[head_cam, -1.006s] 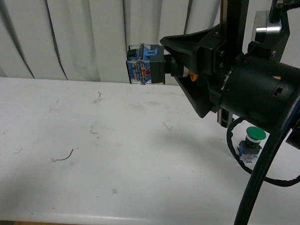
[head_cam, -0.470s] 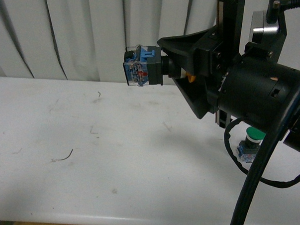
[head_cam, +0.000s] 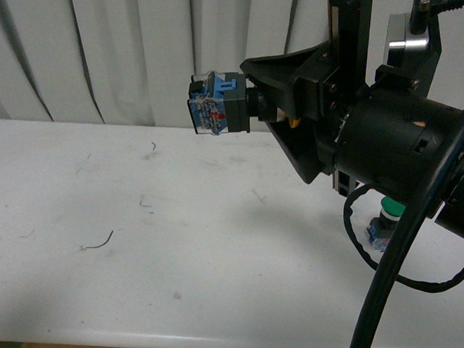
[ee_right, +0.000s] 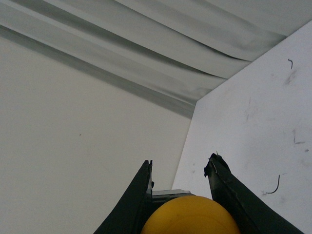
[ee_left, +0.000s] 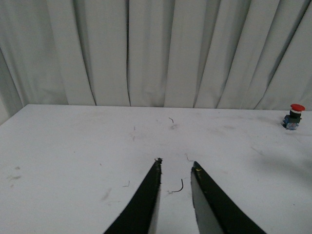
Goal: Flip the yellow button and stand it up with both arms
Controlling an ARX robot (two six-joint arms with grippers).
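The yellow button is held high above the white table point(head_cam: 175, 241), lying sideways. Its blue-and-black contact block point(head_cam: 218, 104) points left in the front view, and only a sliver of its yellow cap point(head_cam: 296, 121) shows between the black jaws. My right gripper point(head_cam: 258, 104) is shut on the yellow button at its collar. In the right wrist view the round yellow cap point(ee_right: 190, 217) fills the gap between the fingers of the right gripper point(ee_right: 181, 163). My left gripper point(ee_left: 176, 165) hangs open over bare table with nothing between its fingers. It does not show in the front view.
A green-capped button point(head_cam: 385, 219) stands on the table behind the right arm's black cable point(head_cam: 381, 288). A red-capped button point(ee_left: 294, 116) stands near the curtain. A small wire scrap point(ee_left: 178, 187) lies under the left gripper. White curtains point(head_cam: 106, 53) close the back.
The right gripper with the yellow button has drifted slightly left. The green-capped button is now more hidden behind the cable.
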